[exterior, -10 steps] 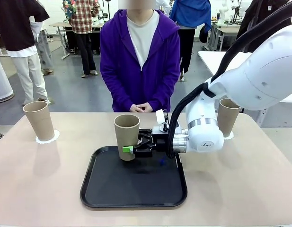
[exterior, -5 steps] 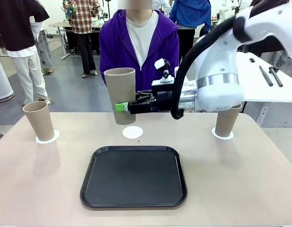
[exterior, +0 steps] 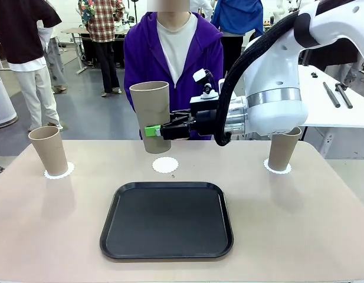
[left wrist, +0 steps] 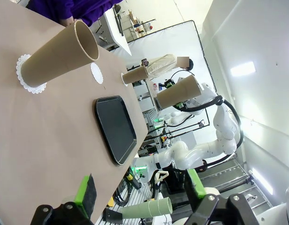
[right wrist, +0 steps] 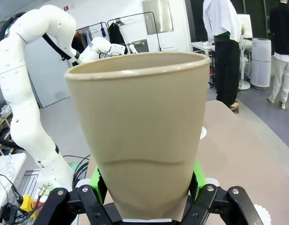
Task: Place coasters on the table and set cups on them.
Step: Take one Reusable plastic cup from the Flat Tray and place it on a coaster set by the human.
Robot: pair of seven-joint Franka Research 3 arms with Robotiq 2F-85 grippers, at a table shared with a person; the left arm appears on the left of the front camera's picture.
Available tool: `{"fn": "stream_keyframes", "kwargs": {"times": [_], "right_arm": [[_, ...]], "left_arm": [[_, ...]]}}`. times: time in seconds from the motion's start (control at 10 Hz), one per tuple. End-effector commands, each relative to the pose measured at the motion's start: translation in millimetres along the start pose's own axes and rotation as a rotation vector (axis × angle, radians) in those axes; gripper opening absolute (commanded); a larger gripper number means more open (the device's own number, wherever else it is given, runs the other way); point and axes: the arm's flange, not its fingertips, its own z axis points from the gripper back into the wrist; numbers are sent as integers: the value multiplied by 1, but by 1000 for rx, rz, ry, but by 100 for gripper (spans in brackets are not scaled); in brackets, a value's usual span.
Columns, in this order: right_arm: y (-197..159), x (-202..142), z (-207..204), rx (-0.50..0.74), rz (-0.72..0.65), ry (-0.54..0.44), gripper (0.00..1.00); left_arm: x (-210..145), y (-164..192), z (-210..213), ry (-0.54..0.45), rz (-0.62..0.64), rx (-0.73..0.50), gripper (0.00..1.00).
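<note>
My right gripper (exterior: 153, 131) is shut on a tan cup (exterior: 151, 117) and holds it upright in the air, above and just left of a bare white coaster (exterior: 165, 165) on the table (exterior: 52, 236). In the right wrist view the held cup (right wrist: 139, 126) stands between the green pads (right wrist: 98, 180). A second cup (exterior: 49, 150) stands on a coaster (exterior: 59, 173) at far left, a third cup (exterior: 284, 148) on a coaster (exterior: 277, 168) at far right. My left gripper (left wrist: 139, 197) is open over the table's left end, facing the left cup (left wrist: 60, 52).
A black tray (exterior: 167, 219) with nothing on it lies in the middle of the table near me. A person in a purple hoodie (exterior: 173, 71) stands at the far edge, hands clasped behind the held cup. A white table (exterior: 329, 94) stands at back right.
The right gripper lifted the cup off the black tray and carried it almost straight up; over the last half second it barely shifted.
</note>
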Motion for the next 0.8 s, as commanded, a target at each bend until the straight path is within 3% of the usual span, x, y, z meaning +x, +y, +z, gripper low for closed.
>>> {"fn": "stream_keyframes", "kwargs": {"times": [0.0,0.2,0.7], "right_arm": [[-41,2,-1,63,4,-84,83],[-131,-4,-1,52,10,-209,83],[-208,-42,-36,84,87,-179,83]], "left_arm": [[0,-2,2,-2,-3,2,100],[0,-2,2,-2,-3,2,100],[0,-2,2,-2,-3,2,100]]}}
